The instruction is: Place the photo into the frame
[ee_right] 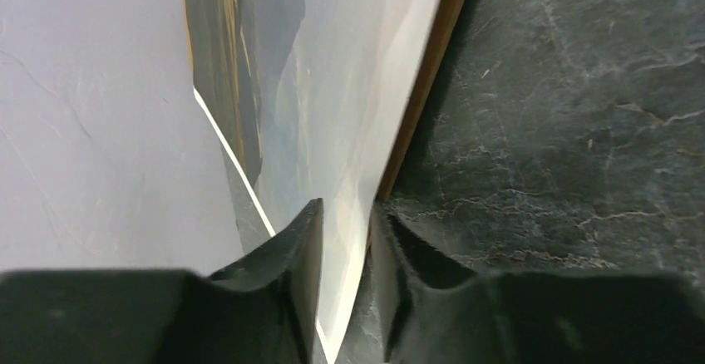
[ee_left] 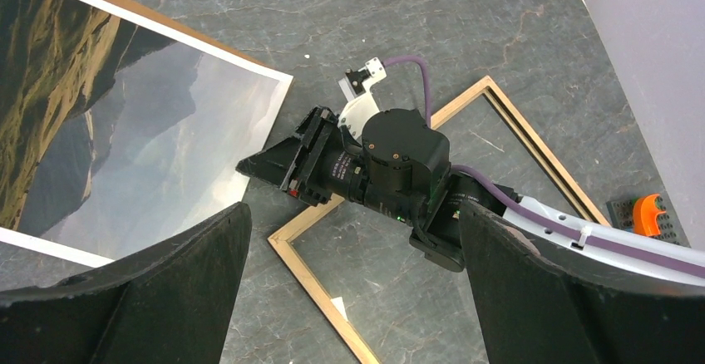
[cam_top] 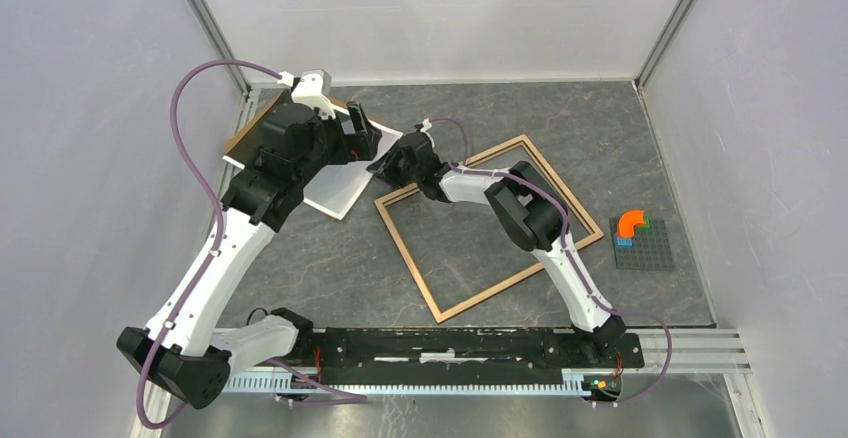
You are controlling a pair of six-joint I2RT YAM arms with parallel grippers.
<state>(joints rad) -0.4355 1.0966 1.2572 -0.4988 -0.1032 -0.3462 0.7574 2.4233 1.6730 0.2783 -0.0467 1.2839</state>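
two toys are sitting at the right: a grey brick plate [cam_top: 655,254] with an orange brick [cam_top: 630,222] on it. the frame [ee_left: 308,281] is lying flat mid-table, light wood side up, and my right arm [cam_top: 520,208] is reaching across its far corner. the photo [ee_left: 125,131] is lying picture up at the back left, on a brown board [cam_top: 255,126]. my right gripper [ee_right: 342,214] is sitting low, one finger on each side of the photo's corner, close together; i cannot tell if it is pinching. my left gripper [ee_left: 353,210] is hanging above, fingers wide apart.
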